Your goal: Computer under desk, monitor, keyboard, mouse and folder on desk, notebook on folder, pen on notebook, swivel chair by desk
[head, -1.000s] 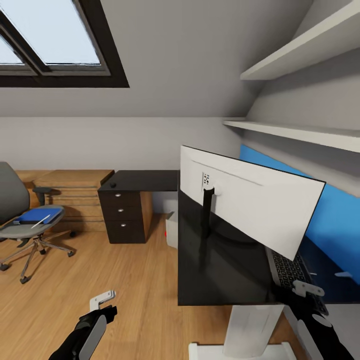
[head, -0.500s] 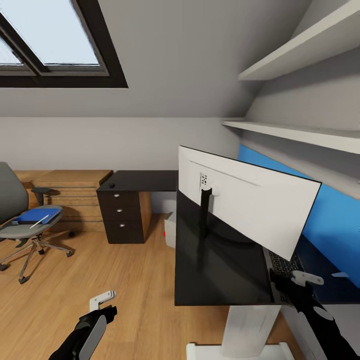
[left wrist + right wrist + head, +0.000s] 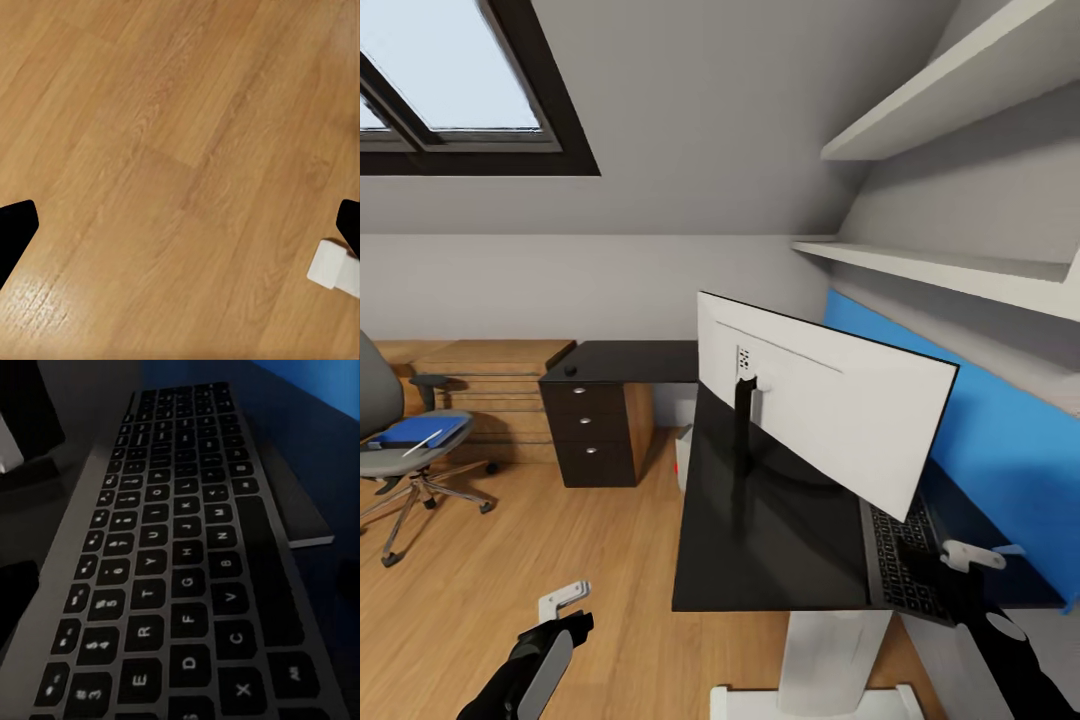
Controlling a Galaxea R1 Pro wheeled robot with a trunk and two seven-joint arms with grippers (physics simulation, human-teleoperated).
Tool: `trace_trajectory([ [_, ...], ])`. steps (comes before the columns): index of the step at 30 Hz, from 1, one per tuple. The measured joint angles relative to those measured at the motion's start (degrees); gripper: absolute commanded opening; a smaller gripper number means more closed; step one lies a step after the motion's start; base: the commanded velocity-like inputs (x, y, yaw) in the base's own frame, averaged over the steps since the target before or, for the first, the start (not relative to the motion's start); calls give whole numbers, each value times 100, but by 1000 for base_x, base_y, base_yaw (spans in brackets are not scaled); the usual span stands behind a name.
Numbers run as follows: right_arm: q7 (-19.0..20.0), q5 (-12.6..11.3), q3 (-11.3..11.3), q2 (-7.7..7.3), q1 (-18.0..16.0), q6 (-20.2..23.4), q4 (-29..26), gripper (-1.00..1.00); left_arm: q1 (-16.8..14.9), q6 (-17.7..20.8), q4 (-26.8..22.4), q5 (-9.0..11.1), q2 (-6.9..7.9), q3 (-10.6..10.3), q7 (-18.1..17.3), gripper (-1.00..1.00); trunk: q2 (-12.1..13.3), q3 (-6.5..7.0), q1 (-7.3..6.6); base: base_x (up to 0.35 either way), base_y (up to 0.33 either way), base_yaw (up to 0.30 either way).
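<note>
Since a second ago our view has swung right, so the chair sits nearer the frame's left edge and more of the keyboard shows; our right gripper [image 3: 967, 556] has crept forward over its keys. Nearest us, the left gripper [image 3: 565, 598] hangs low above the wooden floor [image 3: 180, 150] with its jaws spread wide and holding nothing. We cannot tell how the right jaws stand; its wrist view looks along the keyboard [image 3: 180, 585] from very close. That keyboard [image 3: 900, 560] lies on the glossy black surface [image 3: 780, 550] behind the monitor [image 3: 830, 420], whose white back faces us. So monitor and keyboard are on the desk, though we judge the keyboard's place may need adjusting. Further off, a small red light [image 3: 677, 467] under the surface hints at the computer, mostly hidden. A small dark thing [image 3: 570, 371] on the far wing above the drawers [image 3: 592, 435] may be the mouse. Farthest left, the chair [image 3: 400, 440] stands well apart from the desk, carrying the folder [image 3: 410, 432] and pen [image 3: 422, 443]. Those moves remain.
</note>
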Motion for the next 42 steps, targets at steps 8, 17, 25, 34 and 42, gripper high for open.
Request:
trace_trajectory([
  [8, 97, -12, -22, -6, -3, 20, 262, 100, 0, -4, -14, -1, 15, 5, 1, 100, 0, 0, 0, 0, -119, 0],
  [17, 74, -27, -61, -32, -5, 35, 545, 100, 0, -183, -39, 2, 19, 6, -16, 100, 0, 0, 0, 0, -10, 0],
  [25, 60, -32, -88, -33, -5, 35, 557, 100, 0, -311, -40, 5, 27, 8, -14, 100, -1, 0, 0, 0, -12, 0],
  [34, 66, -29, -389, -33, -5, 37, 563, 100, 0, -325, -34, 5, 22, 6, -15, 100, 0, 0, 0, 0, -187, 0],
  [42, 73, -50, -425, -34, -7, 36, 586, 100, 0, -323, -32, 6, 20, 6, -12, 100, 0, 0, 0, 0, -42, 0],
])
